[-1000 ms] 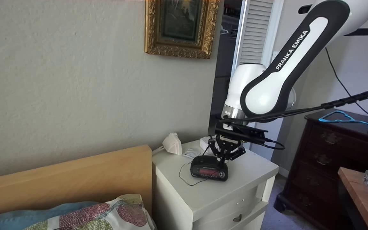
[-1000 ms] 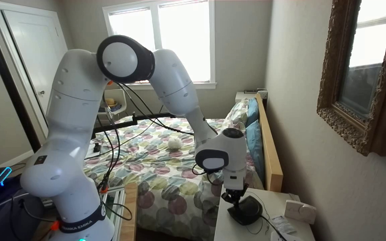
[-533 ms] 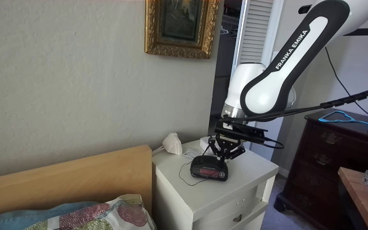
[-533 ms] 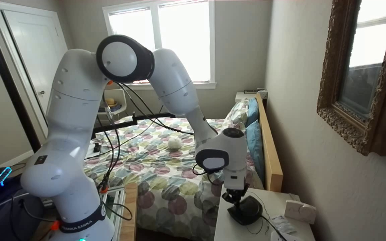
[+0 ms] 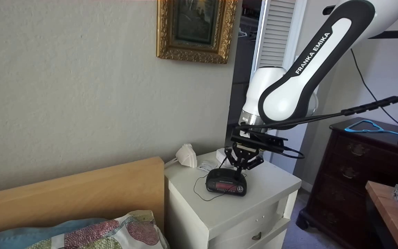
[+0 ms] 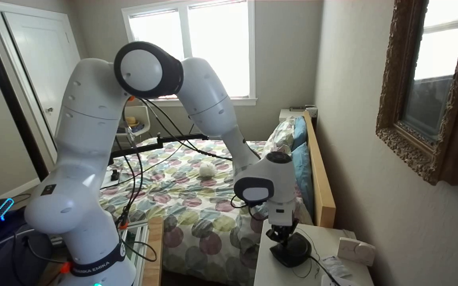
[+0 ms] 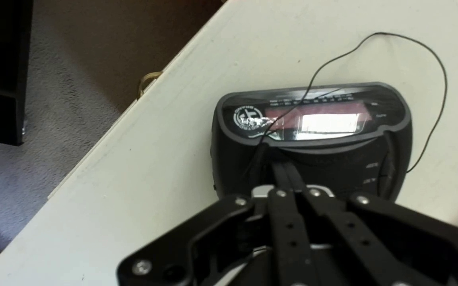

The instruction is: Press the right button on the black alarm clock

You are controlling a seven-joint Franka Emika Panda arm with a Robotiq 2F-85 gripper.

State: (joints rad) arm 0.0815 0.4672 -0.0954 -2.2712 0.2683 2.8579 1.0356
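The black alarm clock (image 5: 216,174) sits on the white nightstand (image 5: 219,211). It has a dark face with a reddish display strip, and it also shows in an exterior view (image 6: 295,254). My gripper (image 5: 237,176) points down over the clock's top, toward the right end of its face. In the wrist view the clock (image 7: 344,163) lies under my gripper (image 7: 284,164), whose fingers are pressed together with nothing between them. The fingertips stand over the top panel behind the face. Whether they touch it I cannot tell. The gripper hides part of the clock's top.
A thin wire (image 7: 439,59) loops over the clock's face. Behind the clock are a white lumpy object (image 5: 187,155), a small packet (image 5: 207,165) and a white box (image 5: 221,157). The wooden headboard (image 5: 116,181) and the wall stand close by.
My gripper has shifted slightly sideways over the clock's top, toward the middle of the clock. It stays shut. The clock has not visibly moved.
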